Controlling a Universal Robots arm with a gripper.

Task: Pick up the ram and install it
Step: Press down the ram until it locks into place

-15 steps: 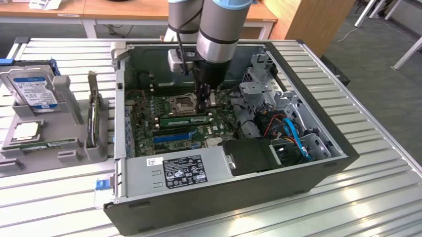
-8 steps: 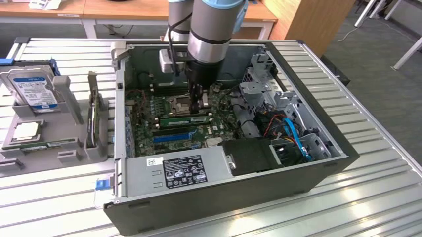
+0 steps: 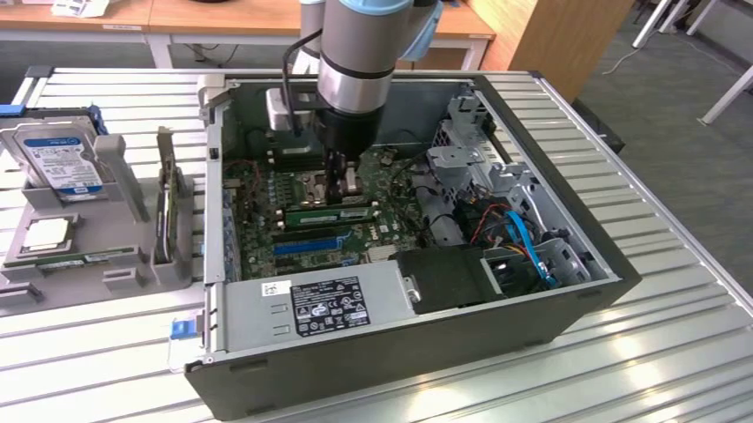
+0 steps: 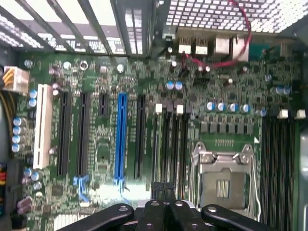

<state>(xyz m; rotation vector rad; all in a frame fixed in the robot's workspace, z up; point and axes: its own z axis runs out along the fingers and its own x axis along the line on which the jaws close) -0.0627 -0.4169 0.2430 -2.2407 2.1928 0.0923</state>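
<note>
Ram (image 3: 331,214): long green stick, seated flat.

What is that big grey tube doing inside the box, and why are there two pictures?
The tube is a robot arm. It reaches into an open computer case that lies on a metal table.

One picture comes from a camera standing beside the table. The other comes from a camera on the arm's wrist, looking down at the green motherboard with its many slots.

At the arm's end is its tool, a pincher, and it is shut. Right under it a long green stick, the ram, sits on the board. The tool is not pinching it.

At the exterior view's left, a grey holder carries a hard drive and a square processor chip.
</note>
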